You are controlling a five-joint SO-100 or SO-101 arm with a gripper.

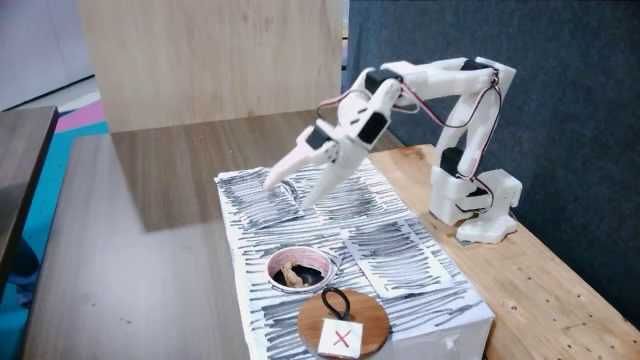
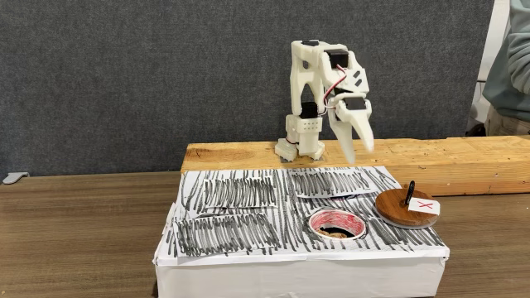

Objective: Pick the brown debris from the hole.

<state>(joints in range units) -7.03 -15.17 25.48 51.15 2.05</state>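
In a fixed view, the gripper (image 1: 285,195) hangs above the scribbled box (image 1: 260,195) with its fingers spread apart, holding nothing. The brown debris (image 1: 294,272) lies in the hole (image 1: 322,258), beside the wooden disc (image 1: 365,315). In another fixed view, the gripper (image 2: 358,152) looks nearly edge-on, and the debris (image 2: 335,233) is barely visible in the hole (image 2: 337,217).

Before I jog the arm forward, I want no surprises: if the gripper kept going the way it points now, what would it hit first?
Probably the scribbled paper top of the box, short of the hole. The gripper points down at it, jaws open; depth is uncertain.
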